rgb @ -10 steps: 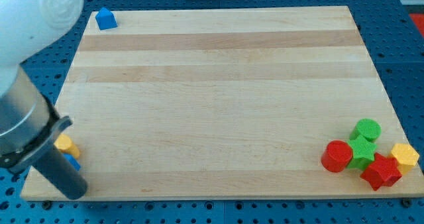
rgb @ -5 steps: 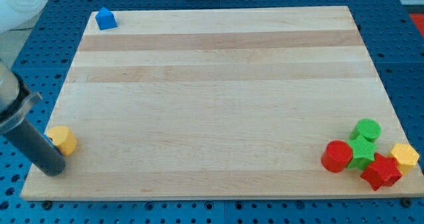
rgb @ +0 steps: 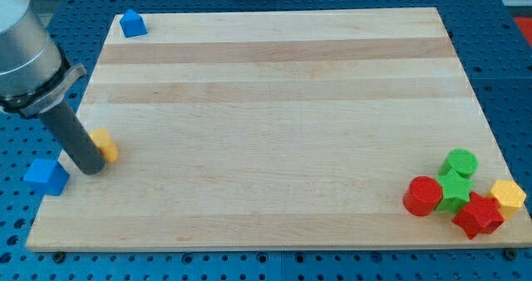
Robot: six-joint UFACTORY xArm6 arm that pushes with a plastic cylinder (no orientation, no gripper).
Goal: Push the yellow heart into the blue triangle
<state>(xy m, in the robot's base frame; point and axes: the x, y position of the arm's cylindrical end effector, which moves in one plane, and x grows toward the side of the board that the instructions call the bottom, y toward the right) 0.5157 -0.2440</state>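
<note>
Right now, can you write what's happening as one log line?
my tip: touching yellow heart's left side | blue triangle: at board's top-left corner, apart from heart | push: not done

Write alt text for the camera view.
My tip touches the yellow heart at the wooden board's left edge, with a blue block just off-board at its left. Another blue block sits top-left; red, green and yellow blocks cluster bottom-right.

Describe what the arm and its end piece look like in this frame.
The arm shows as a thick grey cylinder with a dark collar and a small flange at its base. From it runs a straight dark-grey rod ending at my tip, which is round and blunt. No cables or markings are visible.
</note>
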